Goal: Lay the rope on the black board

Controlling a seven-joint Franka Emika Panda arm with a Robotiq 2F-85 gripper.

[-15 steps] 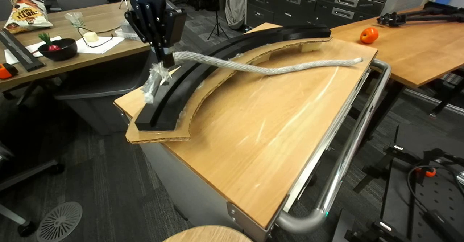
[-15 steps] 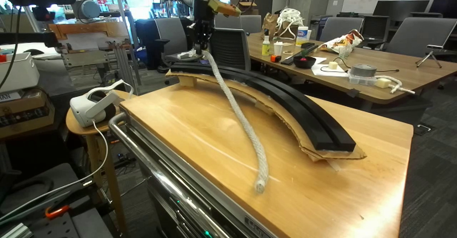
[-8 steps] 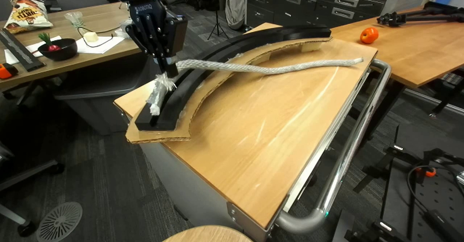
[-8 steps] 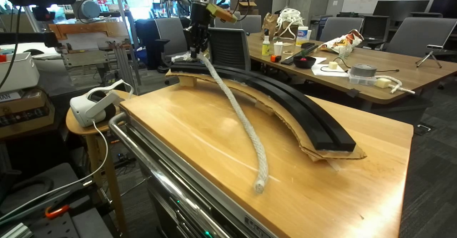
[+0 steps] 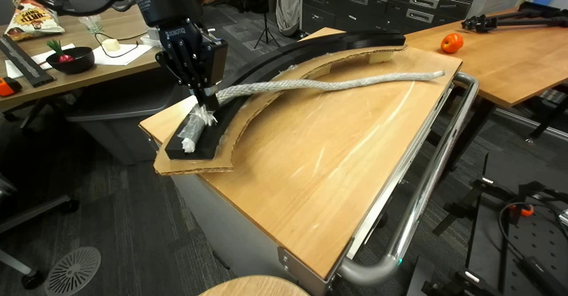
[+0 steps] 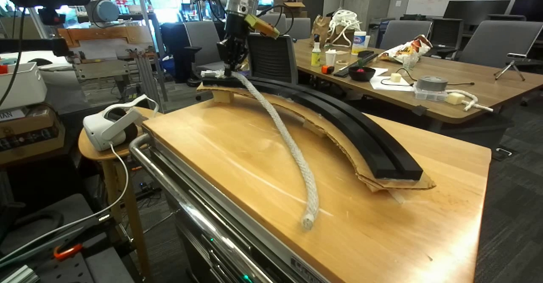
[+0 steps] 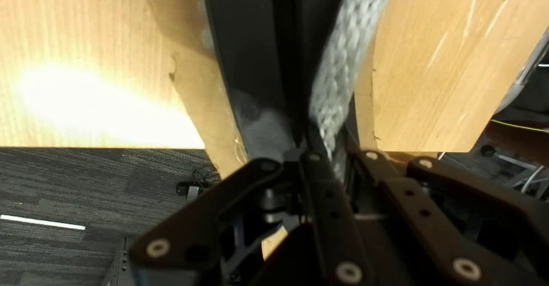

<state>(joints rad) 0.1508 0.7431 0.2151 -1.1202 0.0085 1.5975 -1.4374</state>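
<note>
The pincer (image 5: pixel 207 100) grips the rope (image 5: pixel 328 86) just short of its frayed, wrapped end (image 5: pixel 192 129), low over one end of the black board (image 5: pixel 275 63). The wrapped end juts just past the pincer, above the tip of the board; whether it touches the ridges cannot be told. Below the pincer, in the wrist view, the board's lengthwise groove (image 7: pixel 289 41) appears to run beside the clamped cord rather than squarely beneath it.

Away from the pincer, the remaining length crosses the board, passes over the cardboard base (image 5: pixel 195 167) and comes to rest on the tan wooden counter (image 5: pixel 310 167), its far tail well apart from the arc in both exterior views.

The opening step looks to be in hand: setting down the first end, with most of the laying left to do. The next move calls, it seems, for a slight drop, the end lined up with the groove, then a careful release; after that, a fresh hold farther along should guide the loose length round the curve. The cord may spring out of line once let go.

Farther from the pincer, past the counter, an orange-red round item (image 5: pixel 452 43) sits on a second counter (image 5: pixel 510 65).
</note>
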